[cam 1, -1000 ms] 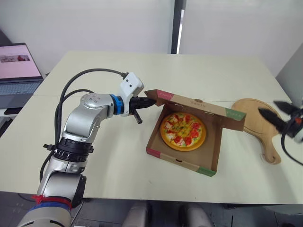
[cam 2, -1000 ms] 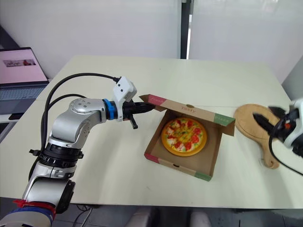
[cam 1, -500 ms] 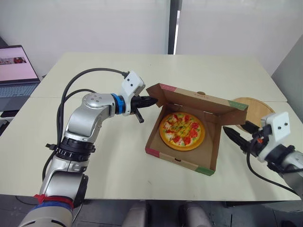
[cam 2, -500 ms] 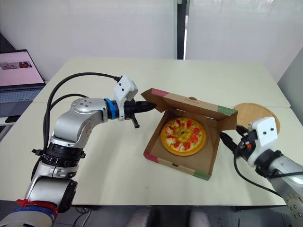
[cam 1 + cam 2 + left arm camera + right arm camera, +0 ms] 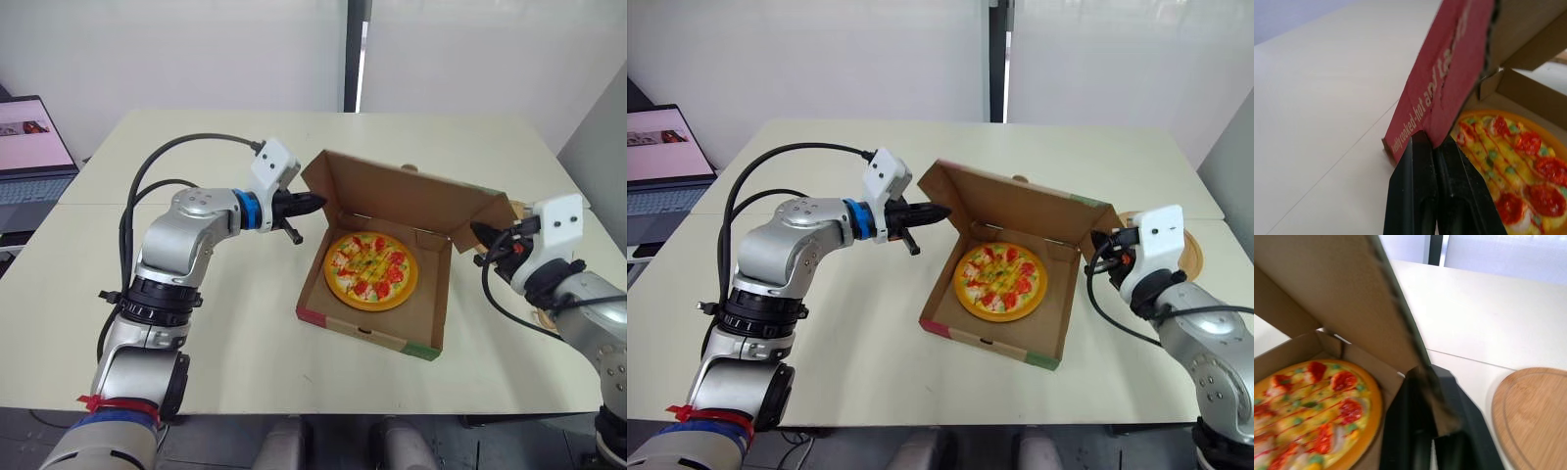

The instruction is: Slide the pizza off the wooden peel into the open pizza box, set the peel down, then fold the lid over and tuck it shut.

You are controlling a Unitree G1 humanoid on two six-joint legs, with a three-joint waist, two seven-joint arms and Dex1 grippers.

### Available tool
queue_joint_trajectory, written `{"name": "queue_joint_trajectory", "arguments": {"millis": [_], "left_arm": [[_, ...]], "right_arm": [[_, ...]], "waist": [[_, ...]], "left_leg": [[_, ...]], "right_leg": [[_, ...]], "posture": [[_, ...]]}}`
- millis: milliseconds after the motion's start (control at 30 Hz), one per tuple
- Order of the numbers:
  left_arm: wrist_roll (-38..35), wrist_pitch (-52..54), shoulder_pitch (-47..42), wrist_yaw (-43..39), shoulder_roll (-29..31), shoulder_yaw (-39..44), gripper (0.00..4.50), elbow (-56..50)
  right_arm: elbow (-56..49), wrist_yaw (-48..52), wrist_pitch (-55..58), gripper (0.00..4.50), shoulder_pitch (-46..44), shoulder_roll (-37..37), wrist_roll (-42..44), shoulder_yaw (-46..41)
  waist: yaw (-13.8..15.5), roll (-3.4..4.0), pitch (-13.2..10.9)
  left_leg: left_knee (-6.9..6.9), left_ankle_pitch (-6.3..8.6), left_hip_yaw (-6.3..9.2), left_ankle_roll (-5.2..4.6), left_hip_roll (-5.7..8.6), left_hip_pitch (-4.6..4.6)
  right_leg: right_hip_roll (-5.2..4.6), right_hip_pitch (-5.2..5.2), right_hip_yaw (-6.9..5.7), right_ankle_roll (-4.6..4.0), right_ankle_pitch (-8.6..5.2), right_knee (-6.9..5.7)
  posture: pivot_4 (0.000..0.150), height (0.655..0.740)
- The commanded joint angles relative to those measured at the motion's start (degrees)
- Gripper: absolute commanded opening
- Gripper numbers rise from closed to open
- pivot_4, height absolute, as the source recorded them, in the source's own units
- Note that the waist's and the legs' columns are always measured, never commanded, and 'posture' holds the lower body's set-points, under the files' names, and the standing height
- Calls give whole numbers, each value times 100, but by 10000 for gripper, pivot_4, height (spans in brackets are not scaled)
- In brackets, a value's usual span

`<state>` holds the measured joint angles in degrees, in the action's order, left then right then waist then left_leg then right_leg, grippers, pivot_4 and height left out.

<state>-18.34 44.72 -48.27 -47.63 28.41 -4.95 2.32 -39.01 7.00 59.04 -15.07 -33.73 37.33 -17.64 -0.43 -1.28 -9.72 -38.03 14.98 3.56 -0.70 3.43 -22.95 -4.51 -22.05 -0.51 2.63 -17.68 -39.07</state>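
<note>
imo the lid [image 5: 392, 191] is light, floppy cardboard, so good thing the left tool [image 5: 1435, 142] and right tool [image 5: 1427, 377] are each pinched on its opposite corners.

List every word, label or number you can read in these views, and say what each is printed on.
"freshly cooked-hot and ta…": white print on the red cardboard edge flap of the brown pizza box lid, pinched by the left gripper; the end of the line is cut off.
Pink laptop screen: text too small to read.
Nothing else is legible.
</note>
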Motion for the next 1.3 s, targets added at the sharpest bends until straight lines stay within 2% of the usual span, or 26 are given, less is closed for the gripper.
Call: {"name": "queue_joint_trajectory", "arguments": {"millis": [33,367,600,933,1133,1300], "left_arm": [[-337,353,-304,112,-207,167,0,-282],[-459,704,121,96,80,222,0,-698],[-574,747,420,163,154,225,0,-1037],[-601,787,389,248,17,185,0,-1140],[-607,778,488,196,73,198,0,-1231],[-623,692,715,114,196,240,0,-1360]], "right_arm": [[119,73,78,342,-398,-36,-5,215],[11,-113,515,342,-560,132,82,181],[-479,-537,1600,342,-1063,543,404,9],[-339,-734,3180,342,-2100,1478,359,-657],[-383,-966,3346,342,-2144,2114,413,-824],[-647,-1137,3346,342,-1836,2352,378,-678]], "waist": [[-3,0,0],[-18,2,1],[-26,3,2],[-45,5,3],[-119,7,4],[-142,9,6]], "left_leg": [[0,0,-2,1,0,0],[4,-1,-1,2,-2,0],[3,-1,0,2,-3,0],[6,-1,-2,2,-1,-1],[8,-1,-2,3,-1,0],[9,-1,-4,3,-1,3]], "right_leg": [[0,-1,1,0,0,-2],[-1,-4,7,0,0,-1],[-1,-5,8,-1,0,-2],[-1,-9,9,-1,1,-4],[-1,-13,10,-2,1,-12],[-2,-24,13,-2,1,-39]], "posture": [[1500,7281],[1500,7281],[1500,7281],[1500,7281],[1500,7281],[1500,7281]]}}
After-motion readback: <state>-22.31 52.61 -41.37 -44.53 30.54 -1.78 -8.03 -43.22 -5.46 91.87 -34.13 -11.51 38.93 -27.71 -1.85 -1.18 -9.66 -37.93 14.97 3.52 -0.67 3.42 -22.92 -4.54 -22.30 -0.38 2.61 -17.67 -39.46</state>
